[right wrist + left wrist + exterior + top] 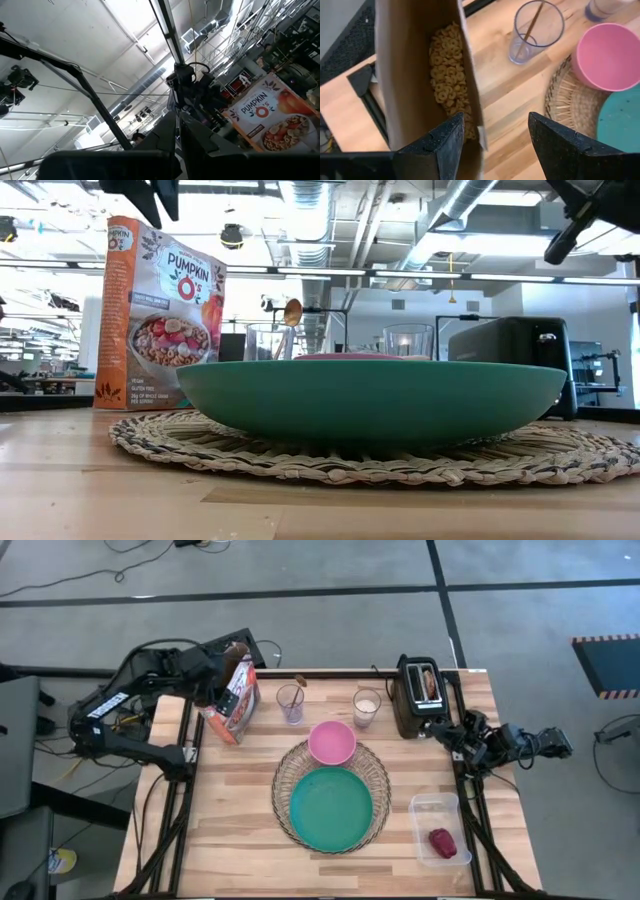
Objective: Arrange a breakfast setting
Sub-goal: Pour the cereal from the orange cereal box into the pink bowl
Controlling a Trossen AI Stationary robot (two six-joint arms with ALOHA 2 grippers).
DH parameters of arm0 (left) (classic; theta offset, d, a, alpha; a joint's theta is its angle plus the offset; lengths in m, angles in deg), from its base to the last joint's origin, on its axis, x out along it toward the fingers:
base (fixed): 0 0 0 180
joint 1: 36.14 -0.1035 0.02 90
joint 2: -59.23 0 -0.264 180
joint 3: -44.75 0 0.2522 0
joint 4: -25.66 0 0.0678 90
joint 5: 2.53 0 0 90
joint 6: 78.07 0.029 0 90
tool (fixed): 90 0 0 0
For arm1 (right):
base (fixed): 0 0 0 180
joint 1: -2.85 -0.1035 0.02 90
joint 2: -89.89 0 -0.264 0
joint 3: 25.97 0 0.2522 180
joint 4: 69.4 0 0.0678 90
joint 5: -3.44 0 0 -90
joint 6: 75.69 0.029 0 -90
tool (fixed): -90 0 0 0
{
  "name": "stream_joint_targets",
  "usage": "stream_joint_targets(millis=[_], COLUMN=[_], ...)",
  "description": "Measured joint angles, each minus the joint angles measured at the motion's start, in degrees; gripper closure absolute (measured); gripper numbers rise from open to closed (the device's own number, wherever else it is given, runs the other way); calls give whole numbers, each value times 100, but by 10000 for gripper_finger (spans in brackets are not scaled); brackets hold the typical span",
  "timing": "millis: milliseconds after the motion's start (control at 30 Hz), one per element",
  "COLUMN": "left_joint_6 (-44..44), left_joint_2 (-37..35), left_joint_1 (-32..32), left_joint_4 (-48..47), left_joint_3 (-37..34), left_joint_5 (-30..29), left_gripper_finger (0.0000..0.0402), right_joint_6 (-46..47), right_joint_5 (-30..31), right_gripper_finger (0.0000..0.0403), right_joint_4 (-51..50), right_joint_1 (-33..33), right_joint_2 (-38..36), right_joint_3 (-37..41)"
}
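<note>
The teal plate [330, 808] lies on the round woven charger [283, 772], and the pink bowl [332, 742] sits at the charger's far edge. The spoon [532, 25] stands in a clear glass [290, 703]. The tan bagel [430, 683] sticks out of the black toaster [415, 700]. The dark red fruit [442, 843] lies in the clear tub [432, 808]. My left gripper [495, 140] is open over the open top of a cereal box [235, 700], one finger above the opening and one outside the box's wall. My right gripper [452, 733] is shut and empty at the table's right edge, pointing upward. My left gripper comes at the cereal box from above, its fingers on either side of the box's side wall [470, 100] at the open top. I cannot tell whether a finger [445, 142] touches the wall. The box stands upright on the table.
A glass of milk [366, 707] stands between the spoon glass and the toaster. The cereal box [160, 310] stands at the far left, close to the table's left edge. Bare wood lies at the near left of the table [220, 830].
</note>
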Motion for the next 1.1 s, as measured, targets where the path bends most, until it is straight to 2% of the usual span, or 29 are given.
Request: stream_joint_targets(millis=[100,267,500,733,1100], left_joint_6=[170,475,873,1070,1446], left_joint_2=[7,-4,-310,-649,-653], left_joint_1=[-177,-391,-435,-436,-425], left_joint_4=[0,7,1,-1,17], left_joint_3=[0,-96,-801,-1283,-2162], left_joint_5=[70,539,1192,1172,1064], left_gripper_finger=[193,193,193,193,194], right_joint_6=[0,0,0,-46,-61], right_joint_5=[-7,-12,-14,184,294], right_gripper_finger=[351,351,351,351,351], right_joint_4=[-24,-121,-187,-260,-375], right_joint_1=[0,0,0,0,0], right_joint_2=[0,0,0,0,0], right_joint_3=[0,-2,-7,-9,-10])
